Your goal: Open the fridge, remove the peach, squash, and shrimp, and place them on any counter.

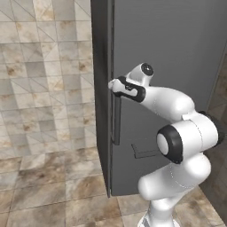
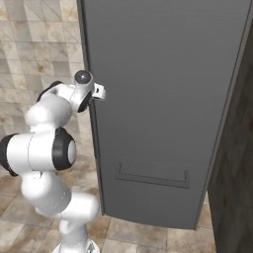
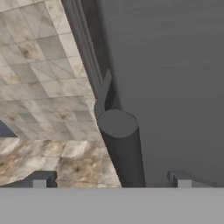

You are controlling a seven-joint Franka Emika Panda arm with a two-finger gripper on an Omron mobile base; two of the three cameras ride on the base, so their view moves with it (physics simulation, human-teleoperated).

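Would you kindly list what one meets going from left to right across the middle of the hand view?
Tiled floor → fridge handle, standing between the open pincer fingertips → fridge door.

Fridge point(image 1: 168, 66) door's shut, so its handle point(image 3: 124, 148) sits right between the spread fingertips point(image 3: 41, 179), with open tiled floor point(image 1: 40, 111) off to the left.

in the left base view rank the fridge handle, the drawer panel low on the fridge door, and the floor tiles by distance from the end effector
1. Fridge handle, right at the open end effector.
2. Drawer panel, lower, to the right.
3. Floor tiles, farthest, below.
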